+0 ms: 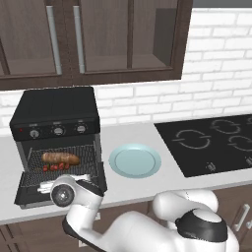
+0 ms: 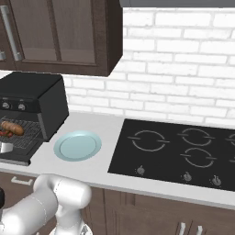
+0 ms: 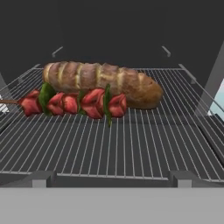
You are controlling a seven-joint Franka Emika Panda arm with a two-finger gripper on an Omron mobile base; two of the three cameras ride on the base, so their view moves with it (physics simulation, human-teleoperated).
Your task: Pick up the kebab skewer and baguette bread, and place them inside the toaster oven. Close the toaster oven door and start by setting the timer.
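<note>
Baguette bread and kebab skewer are lying side by side on the toaster oven rack; whether the fingers are open, I cannot tell.

The toaster oven looks like matt black metal, and its wire rack is thin shiny grey metal. The baguette bread has a rough, crusty golden finish, and the kebab skewer chunks look glossy. The plate is smooth pale blue, the cooktop slick black glass, the cabinets dark wood.
</note>
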